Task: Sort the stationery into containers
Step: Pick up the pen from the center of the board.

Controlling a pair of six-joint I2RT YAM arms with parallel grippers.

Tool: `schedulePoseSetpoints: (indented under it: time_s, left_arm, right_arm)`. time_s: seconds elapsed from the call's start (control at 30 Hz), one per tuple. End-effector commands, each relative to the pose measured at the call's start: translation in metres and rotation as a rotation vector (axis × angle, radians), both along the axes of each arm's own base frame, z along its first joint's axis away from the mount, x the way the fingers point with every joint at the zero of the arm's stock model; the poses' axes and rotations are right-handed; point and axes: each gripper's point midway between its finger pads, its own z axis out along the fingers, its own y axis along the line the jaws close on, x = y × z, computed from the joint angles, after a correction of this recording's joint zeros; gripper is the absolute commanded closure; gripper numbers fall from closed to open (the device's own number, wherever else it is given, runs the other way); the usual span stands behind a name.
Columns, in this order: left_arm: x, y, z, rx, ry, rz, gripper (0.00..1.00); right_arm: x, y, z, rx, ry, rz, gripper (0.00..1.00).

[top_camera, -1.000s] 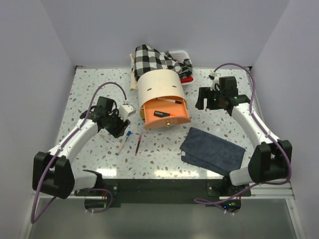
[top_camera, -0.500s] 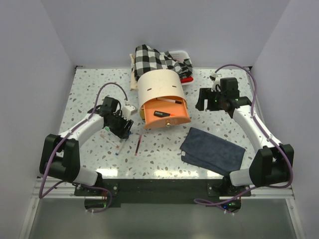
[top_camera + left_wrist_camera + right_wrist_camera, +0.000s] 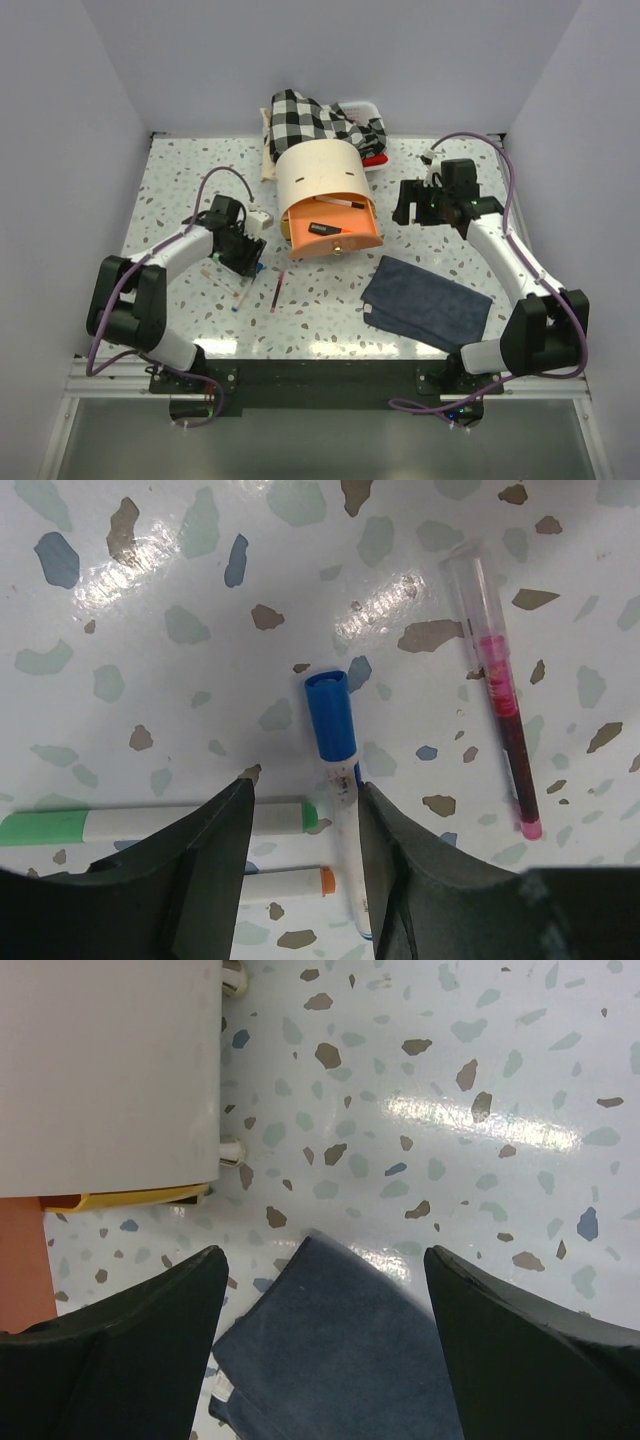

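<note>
Left gripper (image 3: 303, 798) narrowly parted, straddling blue-capped tube (image 3: 331, 720), cap toward 12 o'clock in wrist view. Tube lies 8 o'clock from open orange drawer (image 3: 335, 232). Right gripper (image 3: 322, 1260) spread wide, holding nothing.

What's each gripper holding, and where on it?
Nothing is held. The left gripper is open, straddling the barrel of the blue-capped pen, not closed on it. The right gripper is open and empty above the cloth.

The left arm folds in, its elbow swinging right, away from the near-left corner of the bench (image 3: 330, 310). The left pincer (image 3: 300, 798) lowers, and now hangs spread astride the blue-capped pen (image 3: 330, 718).
</note>
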Motion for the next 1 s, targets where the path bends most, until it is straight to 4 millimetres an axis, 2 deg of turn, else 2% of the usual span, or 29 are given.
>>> schedulePoseSetpoints:
  time_s: [0.0,0.33,0.57,0.63,0.67,0.7,0.73,0.8,0.83,0.87,0.9,0.93,0.97]
  left_arm:
    - [0.021,0.0,0.004,0.004,-0.047,0.028,0.5]
    - [0.021,-0.004,-0.009,0.036,-0.011,0.023,0.53]
    - [0.028,0.006,-0.021,0.101,-0.004,0.051,0.81]
    - [0.03,0.007,-0.021,0.105,-0.006,0.058,0.89]
    - [0.031,0.006,-0.02,0.104,-0.009,0.058,0.98]
    - [0.031,0.005,-0.018,0.096,-0.009,0.054,1.0]
    - [0.03,0.005,-0.014,0.094,-0.012,0.052,1.0]
    - [0.041,0.001,0.009,0.051,-0.065,0.041,1.0]
    - [0.04,-0.001,0.019,0.03,-0.063,0.032,1.0]
    - [0.044,-0.002,0.036,-0.005,-0.092,0.032,1.0]
    - [0.057,-0.011,0.06,-0.056,-0.136,0.019,1.0]
    - [0.056,-0.012,0.073,-0.064,-0.134,0.016,1.0]
    - [0.071,-0.015,0.105,-0.087,-0.207,0.004,1.0]
  right_arm:
    - [0.003,0.001,0.015,0.02,-0.058,-0.006,0.16]
    - [-0.002,-0.001,0.013,0.013,-0.057,-0.008,0.16]
    - [-0.004,-0.003,0.015,0.011,-0.065,-0.012,0.16]
    - [-0.004,-0.003,0.016,0.006,-0.07,-0.01,0.16]
    - [-0.004,-0.003,0.017,0.005,-0.072,-0.009,0.16]
    - [-0.004,-0.003,0.017,0.003,-0.073,-0.011,0.16]
    - [-0.004,-0.004,0.018,0.001,-0.076,-0.012,0.16]
    - [-0.004,-0.004,0.021,0.002,-0.084,-0.012,0.16]
    - [-0.003,-0.005,0.023,0.002,-0.09,-0.013,0.16]
    - [-0.002,-0.004,0.024,0.002,-0.093,-0.011,0.16]
    - [-0.002,-0.005,0.024,0.001,-0.095,-0.014,0.16]
    - [-0.002,-0.004,0.025,0.003,-0.098,-0.011,0.16]
    - [0.0,-0.003,0.026,0.004,-0.098,-0.01,0.16]
